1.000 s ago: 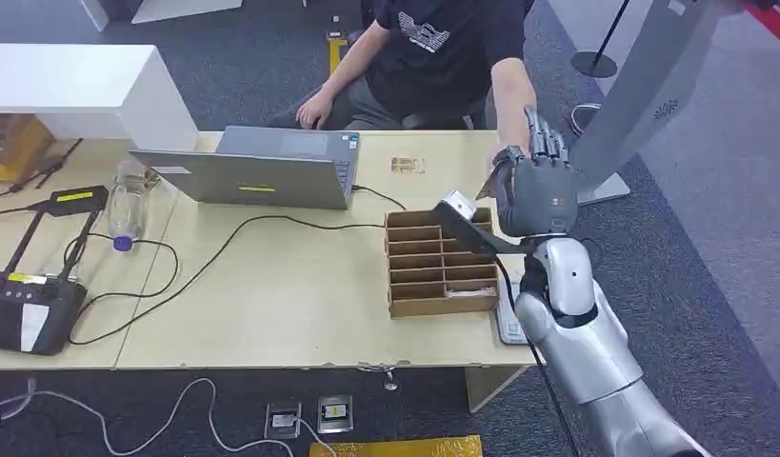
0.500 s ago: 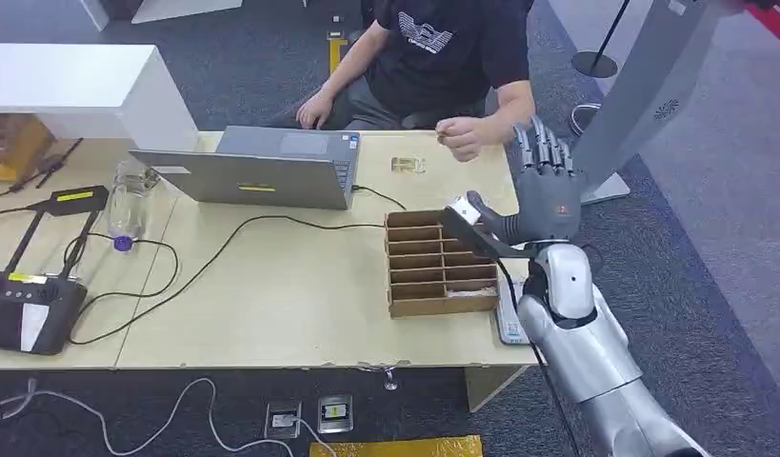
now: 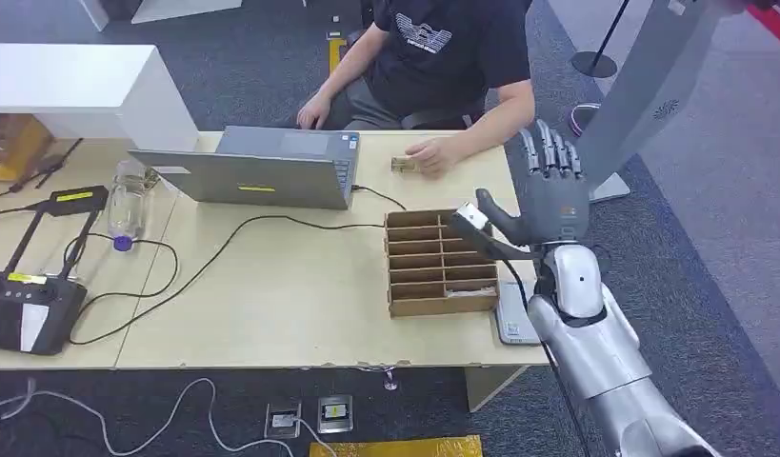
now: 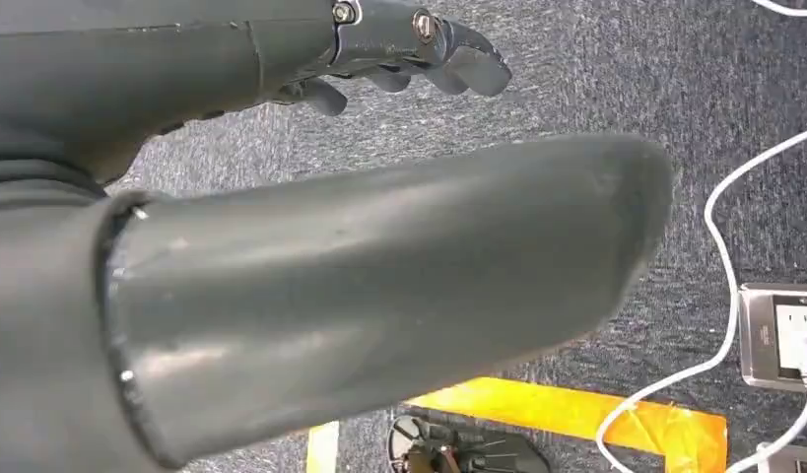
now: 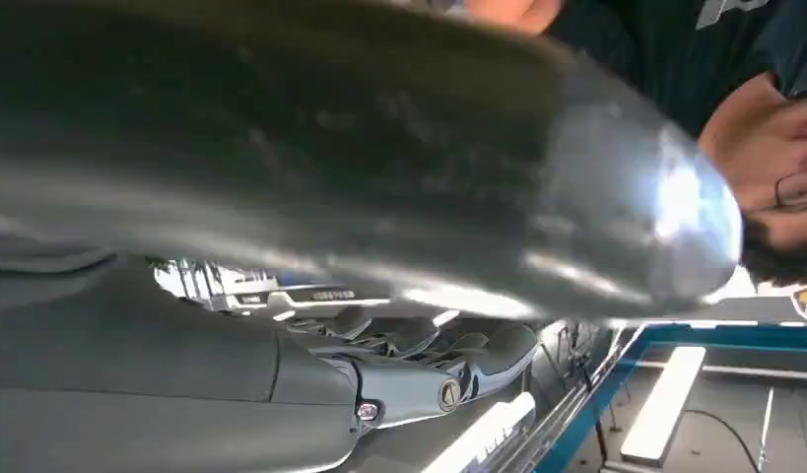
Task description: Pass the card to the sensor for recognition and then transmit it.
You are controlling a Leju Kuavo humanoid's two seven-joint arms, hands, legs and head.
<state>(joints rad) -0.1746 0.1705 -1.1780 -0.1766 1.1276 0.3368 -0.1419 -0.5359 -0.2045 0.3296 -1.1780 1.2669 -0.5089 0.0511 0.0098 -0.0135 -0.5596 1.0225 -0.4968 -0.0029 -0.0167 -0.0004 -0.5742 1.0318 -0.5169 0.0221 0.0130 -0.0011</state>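
My right hand (image 3: pixel 548 195) is raised above the table's right end, fingers pointing up and spread, thumb out to the side, with nothing in it. Its thick thumb (image 5: pixel 330 168) and darker fingers (image 5: pixel 429 360) also appear in the right wrist view. The seated person's hand (image 3: pixel 429 152) rests on the table against a small tan card pile (image 3: pixel 403 166), far from my hand. A flat grey sensor pad (image 3: pixel 514 319) lies at the table's right front edge. My left hand (image 4: pixel 281 276) hangs over the carpet, fingers (image 4: pixel 419 49) apart from the thumb, holding nothing.
A cardboard slot organizer (image 3: pixel 440 262) stands just left of my right arm. A grey laptop (image 3: pixel 262 171), a water bottle (image 3: pixel 127 200), a black device (image 3: pixel 24 305) and trailing cables lie on the table (image 3: pixel 300 305). A white kiosk post (image 3: pixel 643 86) rises at the right.
The person's hand took the card from my right hand and carried it down to the table by the laptop. My right hand drifted slightly right.
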